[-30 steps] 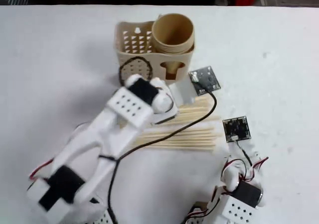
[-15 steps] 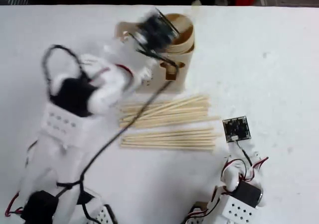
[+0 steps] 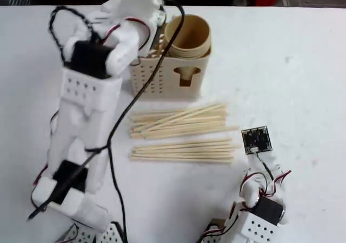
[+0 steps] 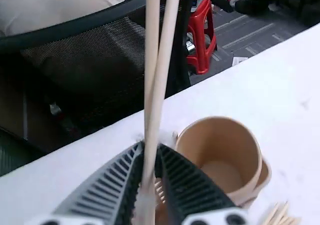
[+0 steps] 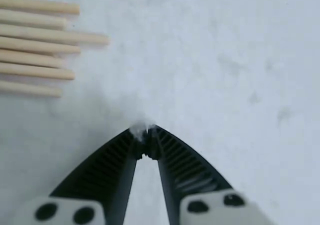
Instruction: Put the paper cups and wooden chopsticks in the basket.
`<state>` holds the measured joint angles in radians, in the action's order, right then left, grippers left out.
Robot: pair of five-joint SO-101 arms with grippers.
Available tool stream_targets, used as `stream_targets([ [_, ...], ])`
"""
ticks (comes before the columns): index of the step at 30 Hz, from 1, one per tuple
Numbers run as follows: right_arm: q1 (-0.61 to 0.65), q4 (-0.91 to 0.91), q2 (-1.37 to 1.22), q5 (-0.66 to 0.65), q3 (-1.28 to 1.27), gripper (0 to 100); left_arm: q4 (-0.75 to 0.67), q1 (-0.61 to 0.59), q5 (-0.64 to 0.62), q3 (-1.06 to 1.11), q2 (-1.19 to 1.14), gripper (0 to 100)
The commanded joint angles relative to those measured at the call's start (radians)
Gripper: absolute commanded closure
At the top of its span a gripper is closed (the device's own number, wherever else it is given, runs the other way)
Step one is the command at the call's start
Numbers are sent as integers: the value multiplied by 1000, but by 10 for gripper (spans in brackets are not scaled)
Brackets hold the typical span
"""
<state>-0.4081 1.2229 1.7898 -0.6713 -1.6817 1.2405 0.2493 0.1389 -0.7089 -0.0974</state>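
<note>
Up near the top of the high view, left gripper [image 4: 149, 152] clamps two pale wooden chopsticks [image 4: 161, 60] above the perforated beige basket [image 3: 162, 78] with nested tan paper cups [image 3: 187, 35] inside, loose pile [image 3: 184, 136] lies mid-frame, right gripper [image 5: 146, 135] pinched shut lower right.

On the white worktop [image 3: 303, 65], the basket [image 3: 158, 81] was cream with a grid of small holes, the paper cups [image 3: 187, 35] tan, the chopsticks [image 3: 184, 125] pale wood, the ribbed left tool [image 4: 150, 148] and right tool [image 5: 145, 131] black, and a stool [image 4: 204, 30] red.
</note>
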Motion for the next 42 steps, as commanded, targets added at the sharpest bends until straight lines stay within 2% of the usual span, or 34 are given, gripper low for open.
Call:
stream_targets([
  [1,-7,-12,8,-8,-8,983,-81,-13,-87,-55,-27,977],
  [7,-7,-12,8,-8,-8,983,-235,-73,-126,-55,-120,977],
  [19,-7,-12,8,-8,-8,983,-324,-84,-124,-31,-245,977],
  [28,-7,-12,8,-8,-8,983,-595,-90,-115,336,-182,977],
  [31,-7,-13,8,-8,-8,983,-726,-88,-61,531,-70,977],
  [38,-7,-15,8,-8,-8,983,-953,-90,-52,980,229,972],
  [40,-7,-15,8,-8,-8,983,-985,-90,-52,1065,292,947],
  [42,-7,-15,8,-8,-8,983,-999,-90,-57,1123,343,879],
])
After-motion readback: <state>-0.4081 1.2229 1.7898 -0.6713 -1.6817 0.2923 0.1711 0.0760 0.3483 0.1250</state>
